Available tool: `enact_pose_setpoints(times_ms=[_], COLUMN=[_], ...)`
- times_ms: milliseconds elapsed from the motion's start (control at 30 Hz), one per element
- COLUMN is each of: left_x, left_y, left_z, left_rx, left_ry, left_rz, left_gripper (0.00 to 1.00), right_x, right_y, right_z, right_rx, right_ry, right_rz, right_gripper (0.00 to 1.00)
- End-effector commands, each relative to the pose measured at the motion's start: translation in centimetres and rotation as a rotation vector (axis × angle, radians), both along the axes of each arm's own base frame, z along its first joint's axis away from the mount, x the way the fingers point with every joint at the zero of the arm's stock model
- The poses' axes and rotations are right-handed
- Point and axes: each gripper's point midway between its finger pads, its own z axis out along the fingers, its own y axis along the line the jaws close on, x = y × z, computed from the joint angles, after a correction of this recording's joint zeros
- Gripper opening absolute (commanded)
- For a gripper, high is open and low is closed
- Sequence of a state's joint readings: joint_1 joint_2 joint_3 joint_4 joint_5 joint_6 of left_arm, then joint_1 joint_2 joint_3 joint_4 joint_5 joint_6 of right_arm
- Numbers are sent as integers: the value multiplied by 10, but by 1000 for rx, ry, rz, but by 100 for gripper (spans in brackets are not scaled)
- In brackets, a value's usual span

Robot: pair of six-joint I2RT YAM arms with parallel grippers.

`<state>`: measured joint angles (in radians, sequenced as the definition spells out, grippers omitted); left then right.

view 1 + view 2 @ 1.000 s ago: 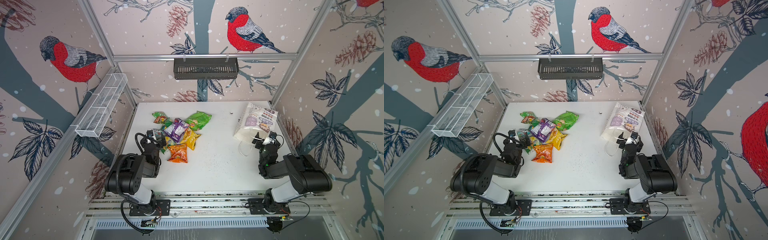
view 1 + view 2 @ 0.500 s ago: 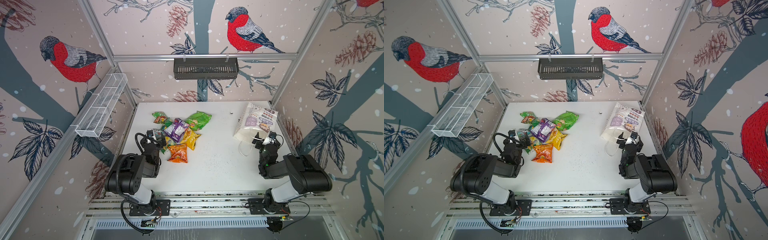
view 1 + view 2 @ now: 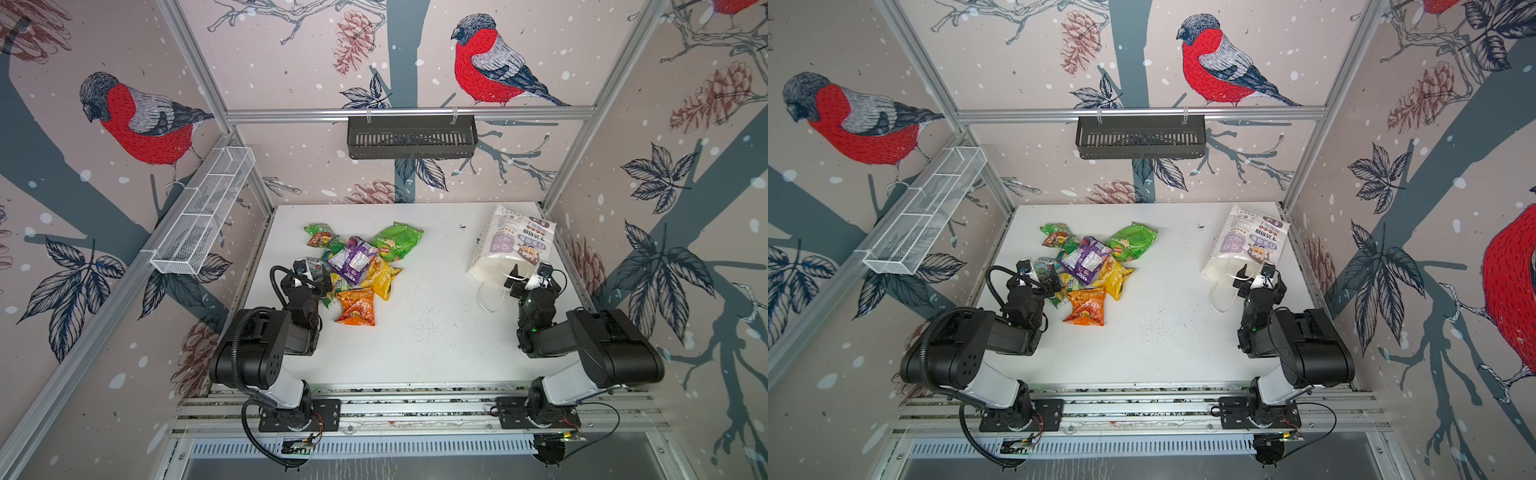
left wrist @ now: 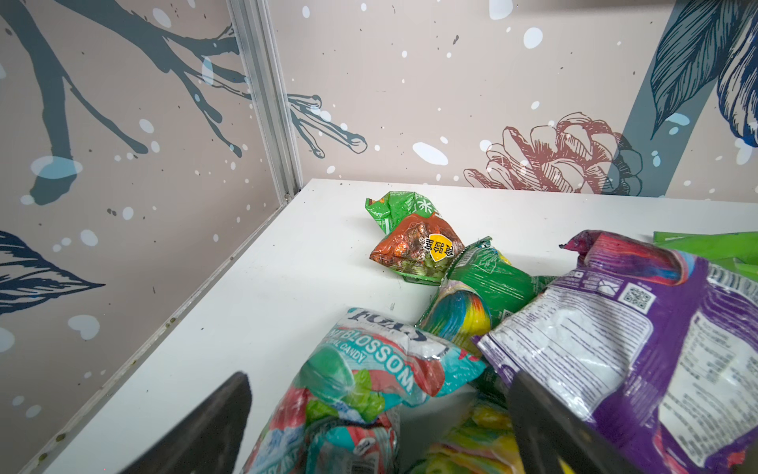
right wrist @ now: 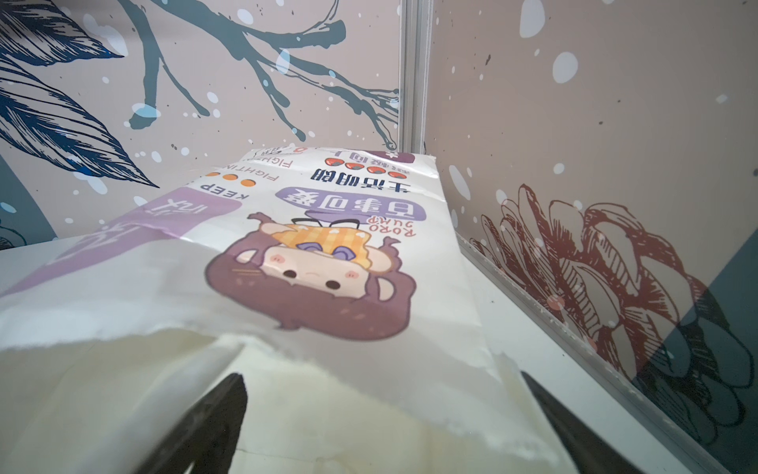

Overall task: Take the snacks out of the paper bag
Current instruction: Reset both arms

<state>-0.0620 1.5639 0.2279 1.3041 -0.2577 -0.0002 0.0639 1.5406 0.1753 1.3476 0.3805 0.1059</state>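
I find both sets of jaws wide apart and holding nothing, the left gripper at the snacks heaped on the table, the right gripper at the mouth of the paper bag lying flat by the right wall.

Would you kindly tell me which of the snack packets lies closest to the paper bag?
The large bright green packet, on the pile's bag-facing side; all the other packets lie farther from the paper bag.
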Motion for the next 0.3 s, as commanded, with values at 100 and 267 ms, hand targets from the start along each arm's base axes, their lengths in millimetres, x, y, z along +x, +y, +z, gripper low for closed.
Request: enact_pose_setpoints(times_ms=[100,267], left_x=[2,1], left_y=[-1,-1], left_z=[6,6], left_rx=[-5,-5], left_ry=[-22,-24], left_rz=[-5,-5], left_gripper=[97,97], right_x=[1,1], right_y=[-1,-1], right_z=[9,9], right_rx=[1,1], right_ry=[-36,-36], right_rz=[-11,-11], right_gripper=[100,100])
